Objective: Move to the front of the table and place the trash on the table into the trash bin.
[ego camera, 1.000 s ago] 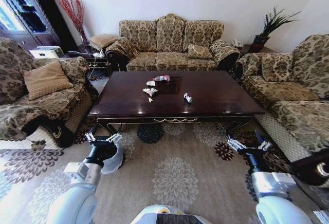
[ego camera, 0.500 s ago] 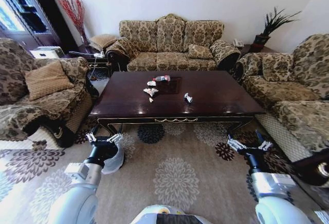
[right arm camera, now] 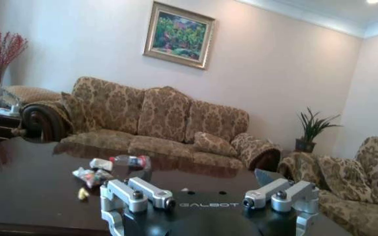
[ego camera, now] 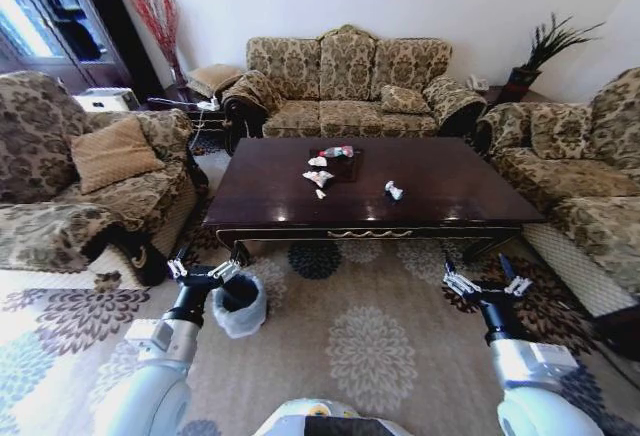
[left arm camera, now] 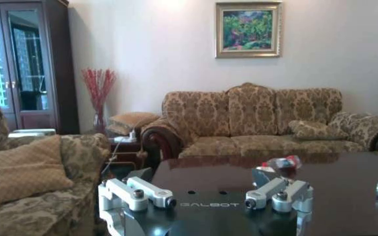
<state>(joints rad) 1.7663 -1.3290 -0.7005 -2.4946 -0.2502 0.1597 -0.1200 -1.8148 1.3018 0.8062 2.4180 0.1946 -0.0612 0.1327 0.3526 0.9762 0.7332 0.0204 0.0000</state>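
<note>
The dark glossy table (ego camera: 450, 181) stands ahead of me, before the sofa. On it lies the trash: a small bottle with a red label (ego camera: 338, 152), crumpled white paper (ego camera: 320, 177), a tiny scrap (ego camera: 320, 194) and a white wrapper (ego camera: 394, 191). The trash bin (ego camera: 241, 303) with its white bag sits on the carpet by the table's front left corner. My left gripper (ego camera: 203, 269) hangs open just left of the bin. My right gripper (ego camera: 485, 284) is open over the carpet, short of the table's front right leg. The right wrist view shows the bottle (right arm camera: 131, 161) and paper (right arm camera: 90, 176) past the open gripper (right arm camera: 206, 201).
A patterned armchair (ego camera: 90, 186) with a cushion flanks the table on the left. A second sofa (ego camera: 585, 196) runs along the right. The three-seat sofa (ego camera: 345, 81) stands behind the table. Patterned carpet (ego camera: 370, 346) lies between me and the table's front edge.
The whole head view has shifted, so the camera has moved. The table now sits further right in the picture and the bin shows in full beside the left gripper. Both grippers stay open.
</note>
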